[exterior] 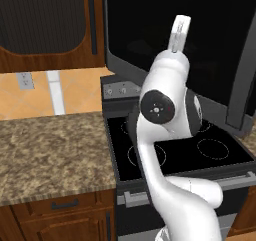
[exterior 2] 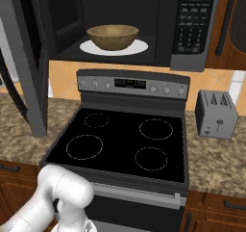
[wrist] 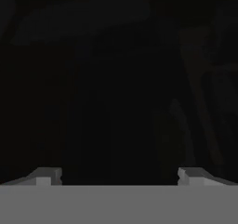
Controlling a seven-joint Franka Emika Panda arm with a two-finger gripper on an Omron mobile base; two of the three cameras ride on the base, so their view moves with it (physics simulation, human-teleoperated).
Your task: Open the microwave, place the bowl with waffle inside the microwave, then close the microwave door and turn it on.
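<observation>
The microwave (exterior 2: 192, 29) hangs above the stove with its cavity open. The tan wooden bowl (exterior 2: 113, 36) sits inside on the white turntable plate (exterior 2: 139, 47); the waffle is hidden below its rim. The microwave door (exterior 2: 26, 58) is swung wide to the left, and in the left base view it is a large dark glossy panel (exterior: 210, 30) with its grey handle bar (exterior: 242, 80) at the right. My arm's white wrist (exterior: 180, 32) reaches up in front of that panel. My gripper (wrist: 118, 176) is open and holds nothing, its fingertips (wrist: 46, 175) wide apart before a dark surface.
A black glass-top stove (exterior 2: 125, 139) with a knob panel (exterior 2: 132, 84) lies below the microwave. A small grey toaster (exterior 2: 216, 113) stands on the granite counter (exterior 2: 216, 163) at its right. More counter (exterior: 50, 150) stretches left of the stove, beneath a brown wall cabinet (exterior: 50, 25).
</observation>
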